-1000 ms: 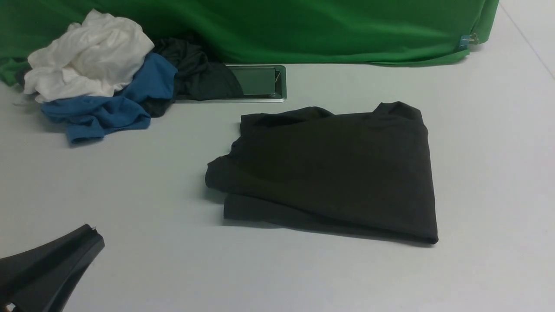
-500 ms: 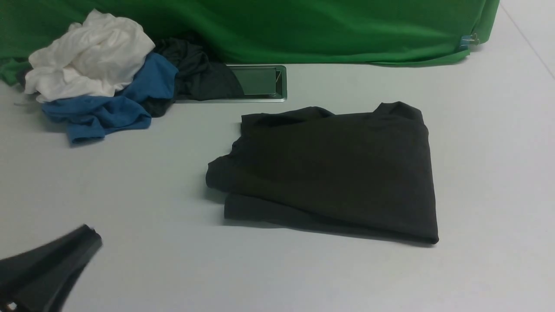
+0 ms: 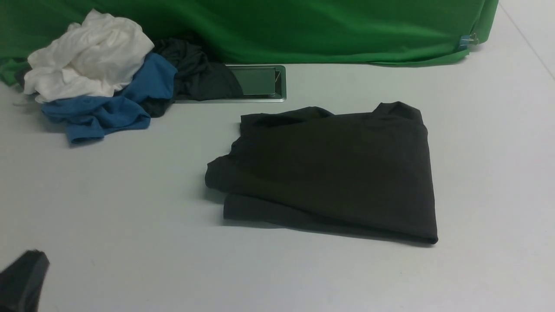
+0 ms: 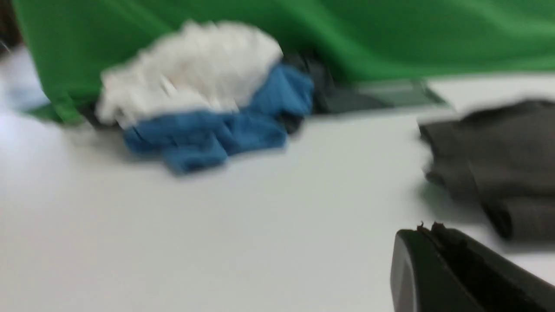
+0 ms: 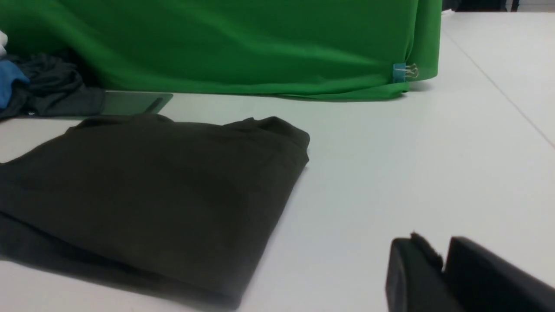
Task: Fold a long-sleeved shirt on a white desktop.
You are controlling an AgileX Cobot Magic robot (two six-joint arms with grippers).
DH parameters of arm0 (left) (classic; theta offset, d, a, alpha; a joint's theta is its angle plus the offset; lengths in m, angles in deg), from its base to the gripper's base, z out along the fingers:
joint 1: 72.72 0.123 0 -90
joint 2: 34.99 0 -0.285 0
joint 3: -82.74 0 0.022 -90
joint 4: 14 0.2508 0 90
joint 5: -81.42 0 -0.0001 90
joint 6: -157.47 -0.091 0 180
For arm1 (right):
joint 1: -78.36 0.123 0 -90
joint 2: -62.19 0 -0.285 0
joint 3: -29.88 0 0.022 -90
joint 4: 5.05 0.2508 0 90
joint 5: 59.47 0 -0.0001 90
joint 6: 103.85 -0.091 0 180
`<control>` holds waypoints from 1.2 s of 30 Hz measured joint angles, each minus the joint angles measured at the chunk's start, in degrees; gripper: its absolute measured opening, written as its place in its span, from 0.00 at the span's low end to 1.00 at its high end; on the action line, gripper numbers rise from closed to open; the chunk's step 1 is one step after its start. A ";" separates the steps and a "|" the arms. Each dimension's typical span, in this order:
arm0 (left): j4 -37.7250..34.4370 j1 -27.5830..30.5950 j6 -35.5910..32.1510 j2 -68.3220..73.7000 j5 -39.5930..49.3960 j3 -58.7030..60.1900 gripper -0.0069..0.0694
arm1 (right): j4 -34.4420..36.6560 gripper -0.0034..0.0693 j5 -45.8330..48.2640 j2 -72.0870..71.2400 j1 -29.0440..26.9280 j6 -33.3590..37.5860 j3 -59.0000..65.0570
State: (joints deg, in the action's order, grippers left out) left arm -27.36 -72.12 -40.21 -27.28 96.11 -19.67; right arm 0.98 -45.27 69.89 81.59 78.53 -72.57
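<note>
Folded long-sleeved shirt (image 3: 329, 173) lies flat on the white desktop (image 3: 130, 208), right of centre. Behind it, slightly left — a framed panel (image 3: 260, 82) set into the desktop, just before the cloth backdrop (image 3: 303, 30) running across the back. Far left at the back, a garment pile: white garment (image 3: 86, 56) on top, blue garment (image 3: 112, 104) under and in front of it, dark garment (image 3: 195, 73) to their right, overlapping the panel's left end. Binder clip (image 3: 467, 40) on the backdrop's right corner. Left gripper (image 3: 24, 277) at near-left corner, well apart from the shirt; right gripper (image 5: 442, 264) near-right of the shirt, apart from it.
</note>
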 joint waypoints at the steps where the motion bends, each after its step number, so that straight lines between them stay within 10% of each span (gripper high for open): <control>1: -0.06 -0.09 0.00 0.00 0.12 0.00 0.11 | 0.00 0.24 0.00 0.00 0.00 0.00 0.00; 36: 0.04 -1.15 -0.88 -0.06 -1.19 0.00 0.11 | 0.00 0.35 0.00 0.00 -0.09 -0.06 0.00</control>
State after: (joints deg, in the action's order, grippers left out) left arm -27.32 -73.27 -41.09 -27.34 94.92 -19.67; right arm 0.98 -45.27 69.89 81.50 78.47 -72.57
